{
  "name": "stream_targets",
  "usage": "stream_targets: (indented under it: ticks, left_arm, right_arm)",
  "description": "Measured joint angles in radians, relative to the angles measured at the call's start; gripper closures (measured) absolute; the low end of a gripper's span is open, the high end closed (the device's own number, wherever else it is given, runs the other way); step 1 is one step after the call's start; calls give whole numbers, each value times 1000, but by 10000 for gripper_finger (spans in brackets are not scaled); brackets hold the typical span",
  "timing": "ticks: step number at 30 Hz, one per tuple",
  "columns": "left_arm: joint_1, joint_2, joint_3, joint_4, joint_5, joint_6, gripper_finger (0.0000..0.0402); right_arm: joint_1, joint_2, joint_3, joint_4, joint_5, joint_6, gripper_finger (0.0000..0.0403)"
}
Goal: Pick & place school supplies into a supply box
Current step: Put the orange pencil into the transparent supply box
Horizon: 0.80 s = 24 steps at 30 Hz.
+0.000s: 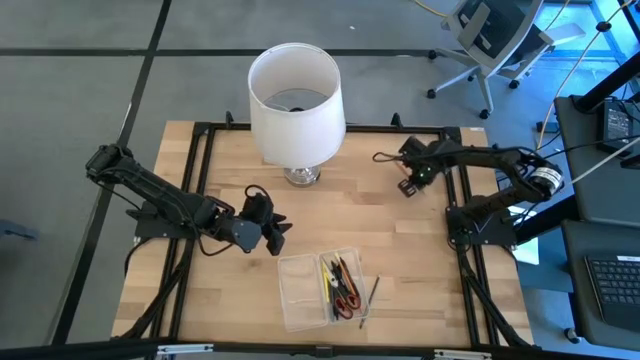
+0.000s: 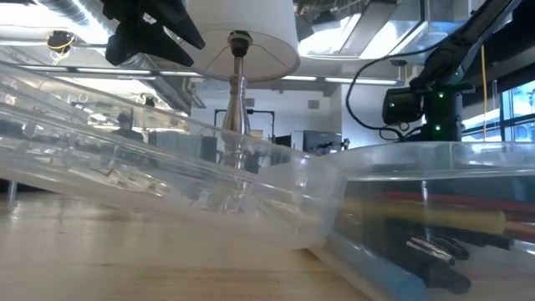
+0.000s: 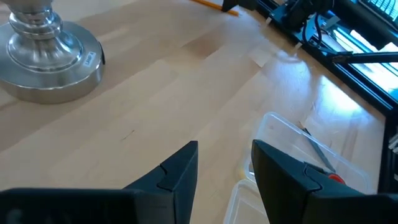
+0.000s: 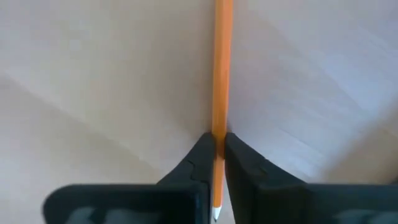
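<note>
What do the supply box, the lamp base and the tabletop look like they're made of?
Supply box: clear, glossy plastic by the look; the pens inside show through its walls.
Lamp base: probably polished metal, silver with bright reflections.
Tabletop: light wood, seemingly jointed strips with visible grain and a smooth, slightly shiny finish.

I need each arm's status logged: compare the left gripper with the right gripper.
The left gripper is open and holds nothing; the right gripper is shut on the orange pencil. The left gripper hangs near the supply box; the right gripper is at the table's far right area, away from the box. Both have dark fingers.
</note>
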Motion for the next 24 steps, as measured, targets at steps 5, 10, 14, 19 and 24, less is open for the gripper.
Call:
stream_targets:
  ticks: [5,10,14,19,24]
  left_arm:
    - [0,0,0,0,3,0,258]
    - [0,0,0,0,26,1,258]
    - [0,0,0,0,48,2,258]
    - [2,0,0,0,49,2,258]
    - [2,0,0,0,49,3,258]
  right_arm:
    - [137,0,0,27,-24,0,364]
    - [277,0,-1,61,-25,1,368]
    - [385,1,-2,98,-43,-9,367]
    - [509,3,-5,175,-94,-90,368]
    - [583,9,-6,269,-60,-107,364]
